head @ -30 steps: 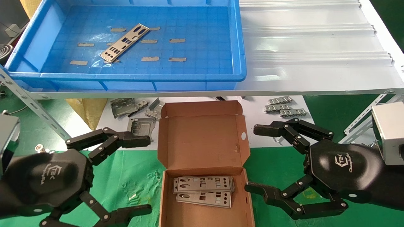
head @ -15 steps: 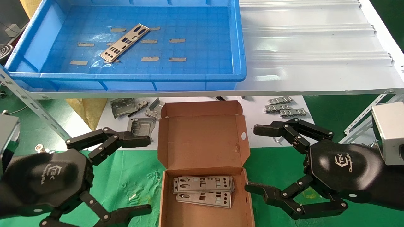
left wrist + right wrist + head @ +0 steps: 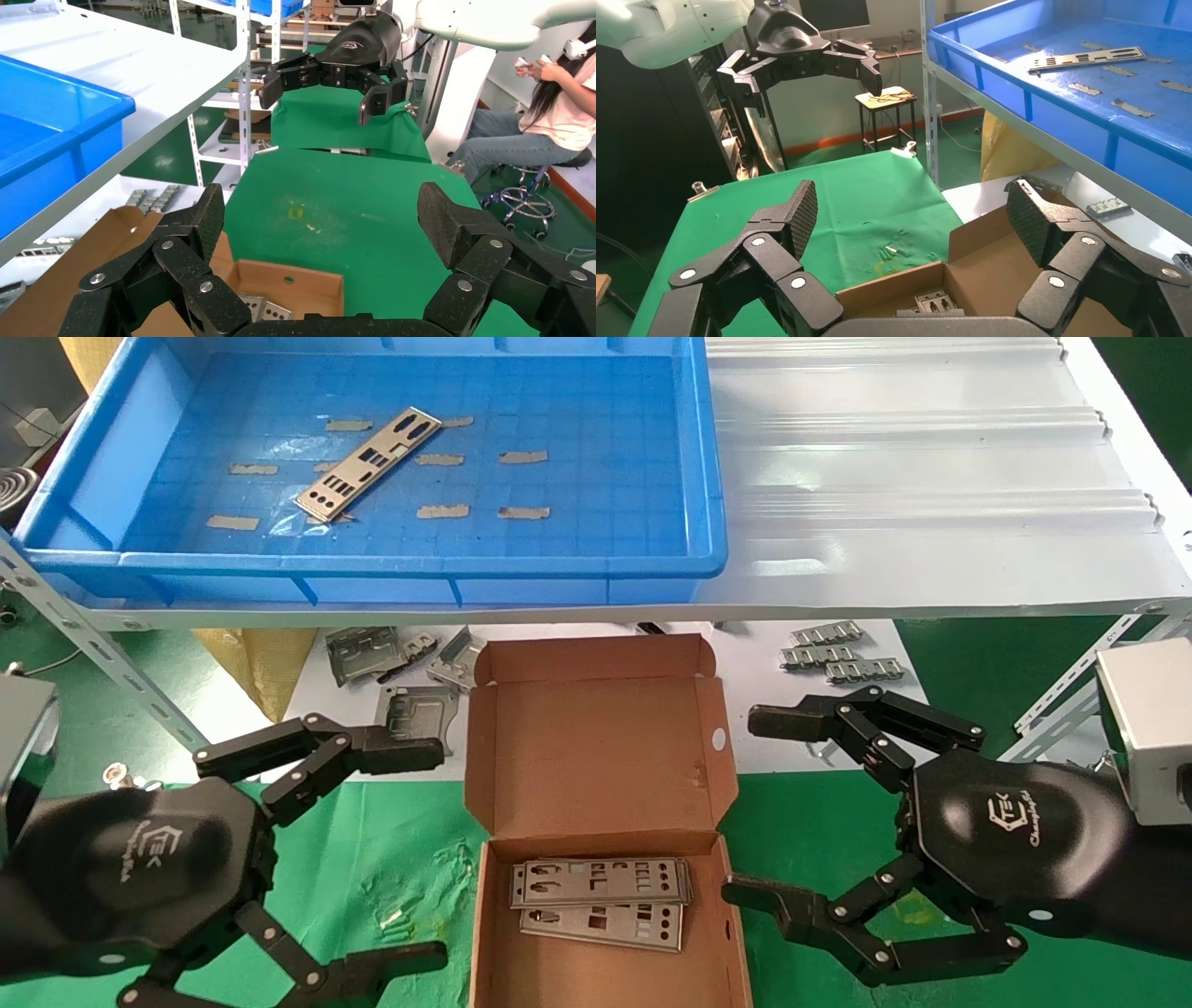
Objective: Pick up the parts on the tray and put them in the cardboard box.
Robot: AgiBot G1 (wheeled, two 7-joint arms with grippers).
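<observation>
The left gripper (image 3: 419,854) hovered to the left of the cardboard box (image 3: 596,756), above the green table (image 3: 391,840), with its jaws spread wide and released, holding nothing. The right gripper (image 3: 759,808) hovered to the right of the box in mirror position, jaws likewise released and empty. The box lay open between the two grippers, its hinged lid folded back toward the far side, a small round hole in its right flap. At least three silver punched plates (image 3: 601,882) lay stacked in the near part of the box, overlapping one another. One further punched plate (image 3: 368,463) lay at an angle on the grid floor of the blue tray (image 3: 372,563), among strips of tan tape (image 3: 443,511). The tray sat on the left part of a raised white corrugated shelf (image 3: 931,505) at the far side. Beneath the shelf edge, folded grey frame pieces (image 3: 372,654) lay far-left of the box, and short ridged silver strips (image 3: 838,654) lay far-right of it. In the left wrist view, the box (image 3: 288,288) showed between the left gripper's (image 3: 323,217) fingers, with the right gripper (image 3: 320,88) farther off.
</observation>
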